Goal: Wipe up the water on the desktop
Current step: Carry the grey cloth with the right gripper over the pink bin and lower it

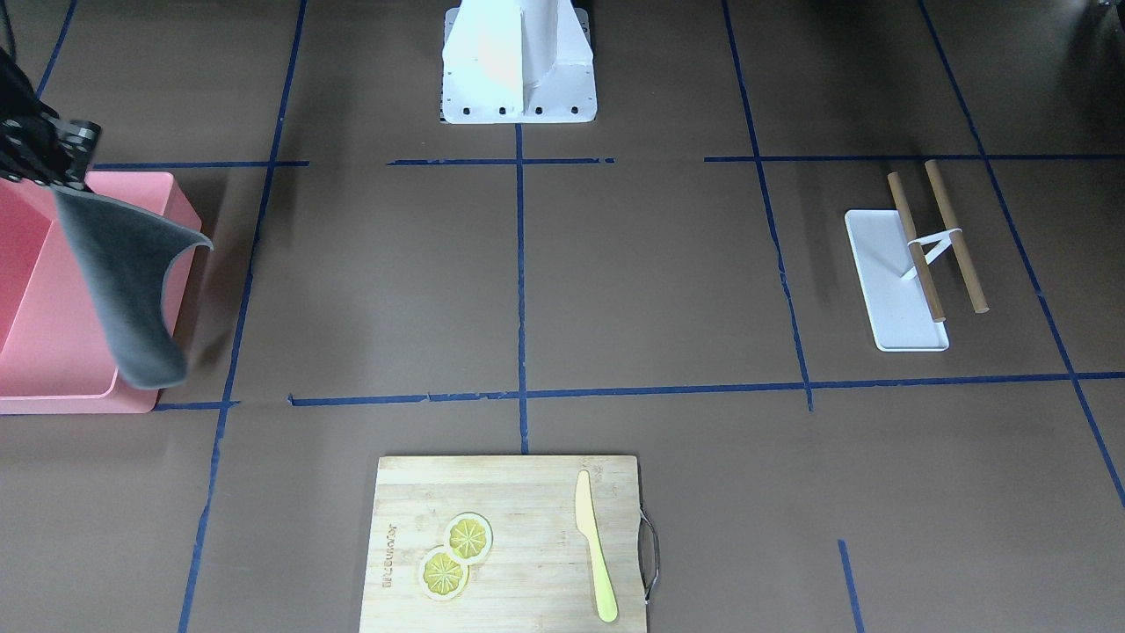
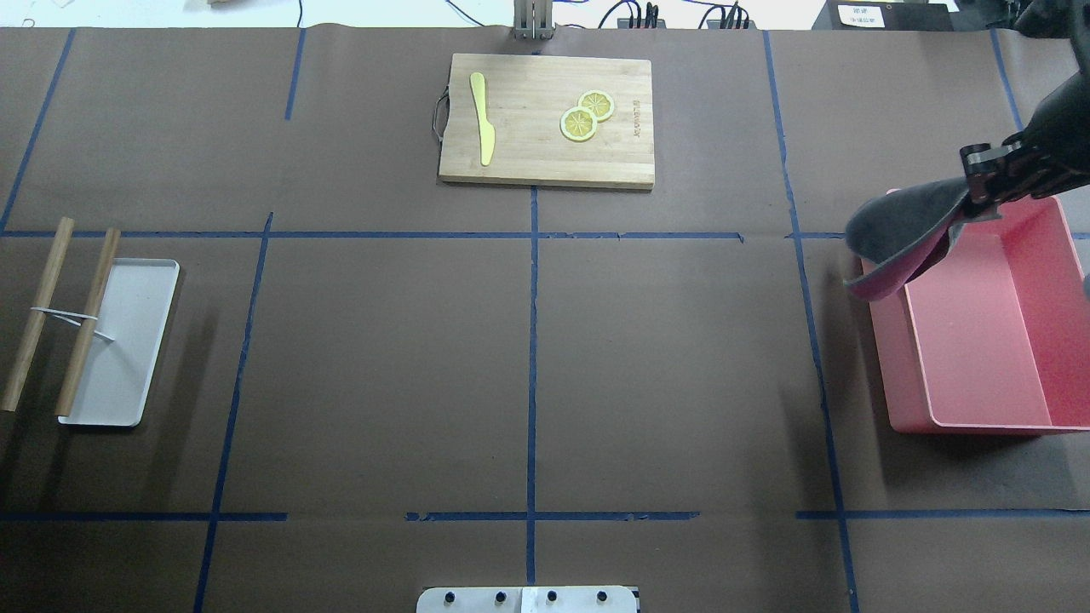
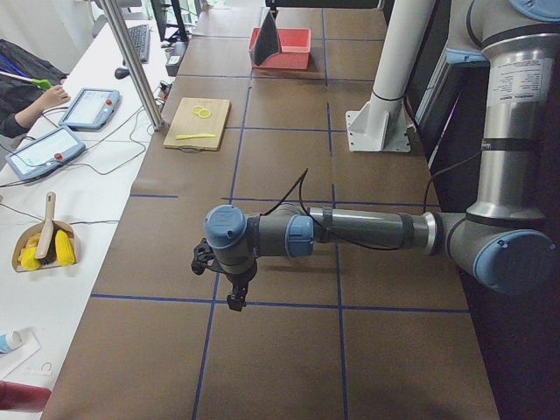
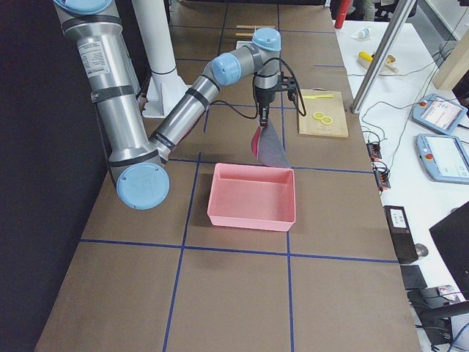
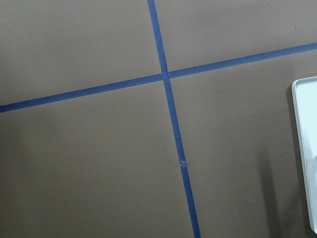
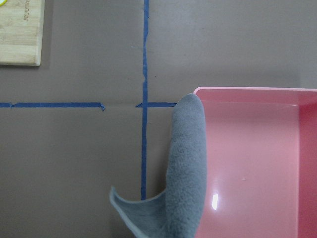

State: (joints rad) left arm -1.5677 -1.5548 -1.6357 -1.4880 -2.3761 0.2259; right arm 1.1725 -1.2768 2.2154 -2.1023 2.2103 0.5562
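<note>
- Right gripper (image 2: 979,180), upper right of the overhead view, is pinched tight on one edge of a grey cloth (image 2: 903,228). The cloth hangs free and curled over the upper-left corner of the bin (image 2: 971,424).
- Left gripper (image 3: 232,296) shows only in the left side view, low centre. I cannot tell whether its fingers are parted or closed.
- Desktop (image 2: 664,358) fills every frame, brown with blue tape lines. No water can be made out on it.
- Step in hand, as I judge it: putting the cloth in the bin.
- To do it well:
  - lift until the hanging tail clears the bin's rim;
  - centre the cloth over the bin first;
  - lower the cloth so it lies flat, not bunched;
  - let go only once it is all inside the rim.
- Count, largest down:
  - one bin, mid right;
  - one board, top centre;
  - one tray (image 2: 128,375), mid left;
  - two sticks (image 2: 98,281) across it, tied by a white band;
  - one cloth;
  - one knife (image 2: 484,128);
  - two lemon slices (image 2: 579,125).
</note>
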